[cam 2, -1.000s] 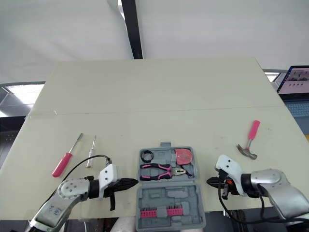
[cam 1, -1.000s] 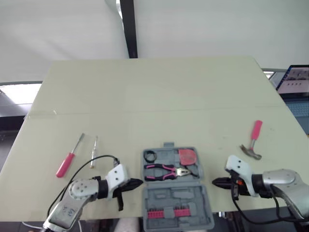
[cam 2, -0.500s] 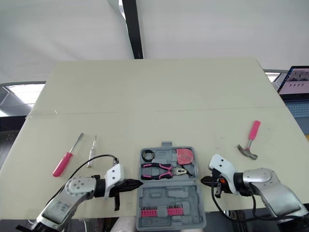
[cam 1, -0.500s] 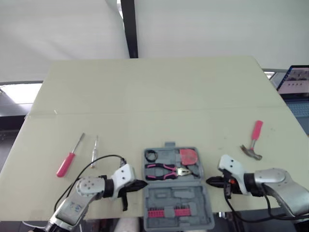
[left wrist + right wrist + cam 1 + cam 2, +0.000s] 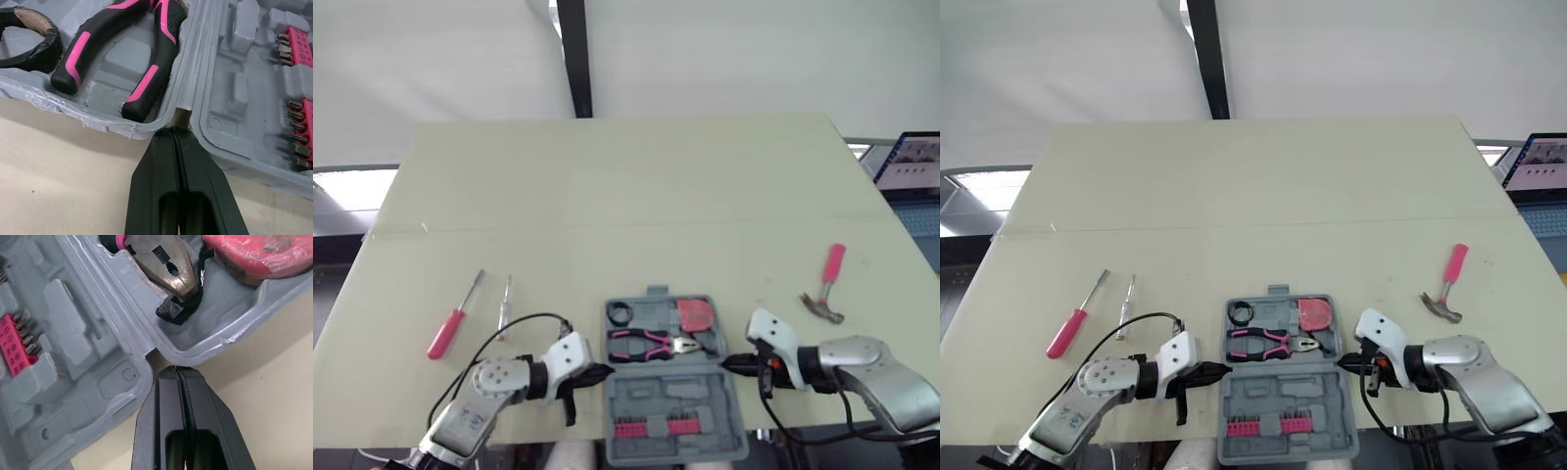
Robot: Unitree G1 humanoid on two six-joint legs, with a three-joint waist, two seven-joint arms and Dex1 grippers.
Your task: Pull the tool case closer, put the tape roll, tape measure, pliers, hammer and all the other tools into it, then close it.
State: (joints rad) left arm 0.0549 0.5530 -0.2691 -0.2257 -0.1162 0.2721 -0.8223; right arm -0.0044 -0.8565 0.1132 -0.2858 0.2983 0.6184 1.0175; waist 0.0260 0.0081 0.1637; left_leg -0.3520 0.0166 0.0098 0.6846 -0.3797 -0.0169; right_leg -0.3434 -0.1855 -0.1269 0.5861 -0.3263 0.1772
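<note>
The grey tool case (image 5: 1285,394) lies open at the near edge of the worktop (image 5: 1253,196). In it are the pliers (image 5: 1263,343), tape roll (image 5: 1239,314) and pink tape measure (image 5: 1313,314). The left tool (image 5: 173,131) is shut tight and holds nothing. Its tip touches the case's left side at the hinge. The right tool (image 5: 177,369) is shut tight and empty too, at the hinge on the case's right side. The hammer (image 5: 1444,286) lies right of the case. A red screwdriver (image 5: 1072,323) and a small screwdriver (image 5: 1125,299) lie to its left.
</note>
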